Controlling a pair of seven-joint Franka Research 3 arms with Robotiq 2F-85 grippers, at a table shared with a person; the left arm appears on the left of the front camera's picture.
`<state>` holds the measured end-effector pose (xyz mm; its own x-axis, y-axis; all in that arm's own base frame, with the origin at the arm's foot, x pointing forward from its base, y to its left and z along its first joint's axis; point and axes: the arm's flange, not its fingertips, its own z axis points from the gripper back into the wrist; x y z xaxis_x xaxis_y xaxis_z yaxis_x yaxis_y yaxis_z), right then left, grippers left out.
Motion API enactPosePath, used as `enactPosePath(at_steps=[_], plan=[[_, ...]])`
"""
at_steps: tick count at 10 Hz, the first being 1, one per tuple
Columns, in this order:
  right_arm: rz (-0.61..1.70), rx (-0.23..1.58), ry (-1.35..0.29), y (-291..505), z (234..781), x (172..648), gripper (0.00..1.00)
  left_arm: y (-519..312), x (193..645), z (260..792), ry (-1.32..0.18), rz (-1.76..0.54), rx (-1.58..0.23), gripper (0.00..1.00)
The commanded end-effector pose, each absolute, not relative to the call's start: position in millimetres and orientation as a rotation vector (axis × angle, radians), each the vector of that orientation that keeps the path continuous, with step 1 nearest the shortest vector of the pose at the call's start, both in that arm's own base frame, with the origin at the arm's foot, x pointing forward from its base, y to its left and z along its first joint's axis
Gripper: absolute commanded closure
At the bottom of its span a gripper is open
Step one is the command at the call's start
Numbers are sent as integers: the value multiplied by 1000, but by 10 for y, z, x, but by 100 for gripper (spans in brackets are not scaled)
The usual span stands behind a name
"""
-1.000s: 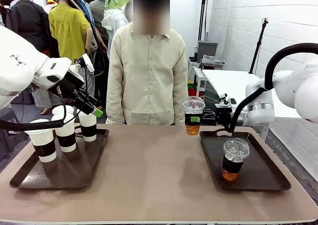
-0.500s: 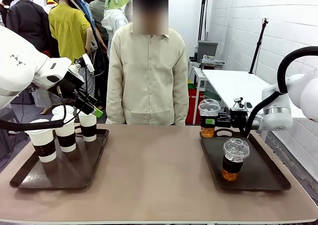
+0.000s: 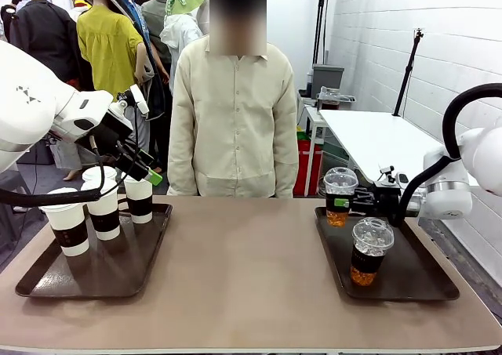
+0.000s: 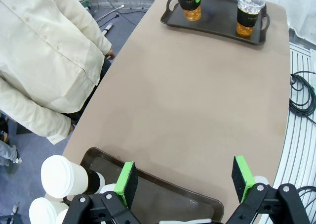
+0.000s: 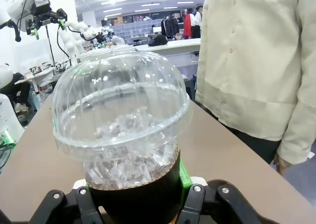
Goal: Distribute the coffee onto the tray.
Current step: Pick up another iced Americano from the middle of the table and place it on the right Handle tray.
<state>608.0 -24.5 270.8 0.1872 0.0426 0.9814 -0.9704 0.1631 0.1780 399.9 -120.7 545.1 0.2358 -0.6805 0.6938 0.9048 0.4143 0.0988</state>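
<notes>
You see the right gripper (image 3: 351, 202) pinching a clear plastic dome-lidded cup of amber iced coffee (image 3: 340, 196) by its dark sleeve, fingers pressed against both sides. The cup stands upright, long axis vertical, dome lid on top, over the far left corner of the dark brown tray on the right (image 3: 408, 286); whether its base touches the tray floor you cannot tell. From the right wrist view, the same cup (image 5: 122, 135) fills the space between the green pads (image 5: 183, 177), ice cubes visible under the ribbed dome.

A second clear dome-lidded iced coffee (image 3: 369, 251) stands upright on the same tray, nearer to you and just right of the held cup, apart from it. In the left wrist view both amber cups sit side by side at the far tray (image 4: 216, 23).

On your left, the dark brown tray on the left (image 3: 47, 280) holds white paper cups with white lids and dark brown sleeves (image 3: 104, 210), all upright and grouped at its far half; one of them (image 3: 66, 219) stands nearest to you. The left gripper (image 3: 145, 165) hovers above that group with its jaws spread wide, green pads (image 4: 128, 182) well apart and nothing between them.

A person in a cream shirt (image 3: 231, 120) stands at the far side of the tan table (image 3: 235, 269), arms hanging down.
</notes>
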Motion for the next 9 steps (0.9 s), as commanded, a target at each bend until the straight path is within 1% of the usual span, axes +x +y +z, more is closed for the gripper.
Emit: enactPosePath(at_steps=[1,9], plan=[[1022,1162,-1113,-309,2705,6024,36,-1175,4021,5438,-751,-1135,-376,0],[1047,1175,-1130,-514,2371,5944,36,-1175,4021,5438,-751,-1135,-376,0]])
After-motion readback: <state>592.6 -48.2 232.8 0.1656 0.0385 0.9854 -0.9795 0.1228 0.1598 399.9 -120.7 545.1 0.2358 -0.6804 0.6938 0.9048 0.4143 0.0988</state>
